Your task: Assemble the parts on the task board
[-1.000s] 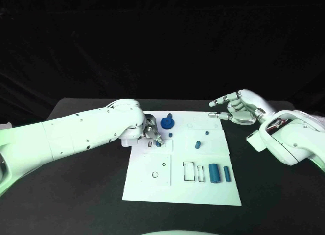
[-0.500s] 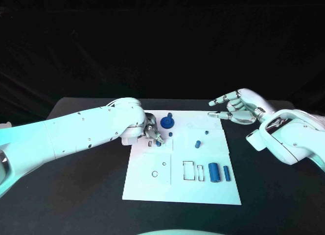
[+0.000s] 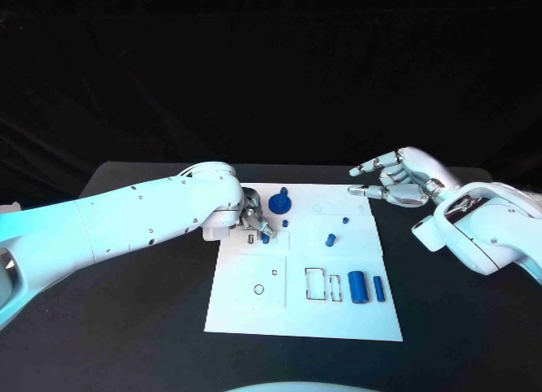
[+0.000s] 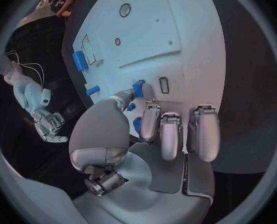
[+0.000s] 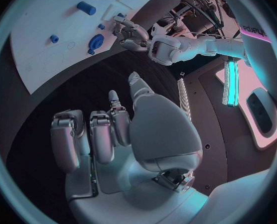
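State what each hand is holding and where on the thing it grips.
The left hand pinches a small blue part over the task board, fingertips on its upper end; the exact contact is hard to tell. The right hand holds nothing, fingers apart.

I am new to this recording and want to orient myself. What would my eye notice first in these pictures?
First the white task board in the middle of the black table, with small blue parts on it. At its far left corner the left hand pinches a small blue part down at the board. The right hand hovers open over the board's far right corner.
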Available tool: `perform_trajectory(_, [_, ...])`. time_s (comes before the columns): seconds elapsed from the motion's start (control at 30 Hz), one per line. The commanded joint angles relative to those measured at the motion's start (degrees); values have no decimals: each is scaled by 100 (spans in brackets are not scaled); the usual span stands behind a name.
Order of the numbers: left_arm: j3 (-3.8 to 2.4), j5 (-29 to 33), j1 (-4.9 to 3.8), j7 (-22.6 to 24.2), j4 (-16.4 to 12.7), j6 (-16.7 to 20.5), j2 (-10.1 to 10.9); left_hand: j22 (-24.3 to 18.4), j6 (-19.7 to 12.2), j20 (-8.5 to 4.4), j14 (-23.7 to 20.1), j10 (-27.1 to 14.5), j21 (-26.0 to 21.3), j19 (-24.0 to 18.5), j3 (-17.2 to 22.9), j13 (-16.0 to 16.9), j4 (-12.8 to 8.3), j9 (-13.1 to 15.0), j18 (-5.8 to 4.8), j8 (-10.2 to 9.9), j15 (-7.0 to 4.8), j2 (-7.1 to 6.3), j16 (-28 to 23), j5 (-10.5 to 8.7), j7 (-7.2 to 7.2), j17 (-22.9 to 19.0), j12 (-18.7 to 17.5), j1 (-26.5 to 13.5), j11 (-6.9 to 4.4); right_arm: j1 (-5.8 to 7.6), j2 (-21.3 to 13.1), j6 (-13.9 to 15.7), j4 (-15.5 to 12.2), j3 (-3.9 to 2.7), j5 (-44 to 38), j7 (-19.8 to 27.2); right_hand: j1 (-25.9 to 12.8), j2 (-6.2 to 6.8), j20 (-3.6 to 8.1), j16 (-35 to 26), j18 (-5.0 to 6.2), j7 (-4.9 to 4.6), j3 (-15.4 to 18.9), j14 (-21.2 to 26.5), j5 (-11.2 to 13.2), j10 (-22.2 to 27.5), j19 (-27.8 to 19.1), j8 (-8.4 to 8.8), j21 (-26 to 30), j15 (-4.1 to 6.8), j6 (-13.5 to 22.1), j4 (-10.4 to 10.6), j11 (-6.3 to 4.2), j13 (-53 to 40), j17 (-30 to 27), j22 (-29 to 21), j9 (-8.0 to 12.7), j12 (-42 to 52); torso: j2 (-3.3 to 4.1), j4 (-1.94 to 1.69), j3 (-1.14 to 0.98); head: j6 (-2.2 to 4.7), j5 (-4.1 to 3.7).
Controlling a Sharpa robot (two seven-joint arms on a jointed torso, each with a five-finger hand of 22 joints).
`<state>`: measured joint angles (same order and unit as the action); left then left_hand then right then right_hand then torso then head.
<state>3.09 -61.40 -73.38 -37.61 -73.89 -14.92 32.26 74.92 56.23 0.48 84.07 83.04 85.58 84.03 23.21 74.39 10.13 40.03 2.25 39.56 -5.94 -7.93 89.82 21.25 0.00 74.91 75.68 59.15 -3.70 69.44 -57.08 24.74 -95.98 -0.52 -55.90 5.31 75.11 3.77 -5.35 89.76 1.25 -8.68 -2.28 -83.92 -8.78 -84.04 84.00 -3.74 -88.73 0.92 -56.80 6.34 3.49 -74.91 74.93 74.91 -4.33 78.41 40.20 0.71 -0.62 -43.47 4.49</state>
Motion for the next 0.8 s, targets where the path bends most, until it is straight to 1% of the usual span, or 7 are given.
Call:
perform_trajectory(0.03, [34,-25,49,-52,17,-264,-15,748,50,-35,593,51,25,234,-81,14,9,7,-47,23,-40,7,18,-6,-5,1509,42,-54,4,-2,-3,-48,-11,0,-52,51,-35,-6,-11,-26,-50,14,37,-586,-31,-20,432,-1,36,-35,2,8,13,-844,1419,1196,-7,-39,0,0,0,-5,5])
perform_trajectory(0.27, [34,-34,49,-54,18,-295,-11,772,77,-42,593,70,35,246,-328,37,75,11,-52,19,-46,50,18,-57,-13,1509,59,-74,-4,-2,-8,-43,-12,0,-52,52,-66,-9,-11,-27,-48,15,90,-586,-35,-18,429,-3,39,-35,3,40,12,-840,1417,1191,-8,-43,0,0,2,-7,8])
perform_trajectory(0.37, [34,-37,49,-51,3,-297,-2,781,93,-43,593,78,38,250,-553,50,126,14,-54,12,-48,45,18,-127,-18,1509,66,-87,-5,-2,-9,-43,-11,0,-51,53,-73,-9,-11,-28,-48,15,102,-585,-34,-19,429,-3,40,-35,3,47,12,-840,1414,1190,-8,-43,-2,-1,1,-6,5])
perform_trajectory(0.47, [34,-41,49,-44,-18,-262,14,791,111,-43,593,84,41,254,-764,59,189,16,-55,6,-45,70,18,-502,-15,1509,70,-87,-6,-2,-8,-43,-8,0,-51,56,-82,-9,-11,-30,-47,15,120,-585,-34,-18,427,-3,42,-34,3,57,12,-838,1412,1186,-8,-45,-1,0,3,-3,4])
perform_trajectory(0.57, [32,-43,49,-38,-41,-168,40,798,122,-39,593,88,42,257,-986,68,293,17,-57,-4,-42,117,18,-949,-12,1509,72,-92,-2,-2,-7,-44,-5,0,-49,58,-98,-10,-11,-29,-47,16,150,-585,-32,-18,427,-4,42,-34,4,74,12,-837,1413,1186,-9,-45,0,-3,5,0,3])
perform_trajectory(0.73, [16,-44,49,-31,-75,-34,89,815,139,-39,593,96,47,264,-1296,83,500,32,-59,5,-45,160,18,-1171,-21,1509,82,-131,0,-2,-5,-46,2,0,-43,57,-105,-10,-10,-32,-47,17,163,-584,-31,-19,425,-5,44,-34,2,82,12,-838,1409,1183,-9,-43,-2,-8,7,0,-4])
perform_trajectory(0.8, [8,-45,49,-28,-90,19,108,821,141,-41,593,97,49,266,-1434,86,589,40,-60,10,-45,183,18,-1318,-19,1509,83,-137,-5,-2,-2,-48,6,0,-32,57,-111,-11,-10,-34,-46,17,175,-583,-30,-17,424,-5,46,-34,1,88,11,-836,1405,1181,-10,-47,-5,-4,5,0,6])
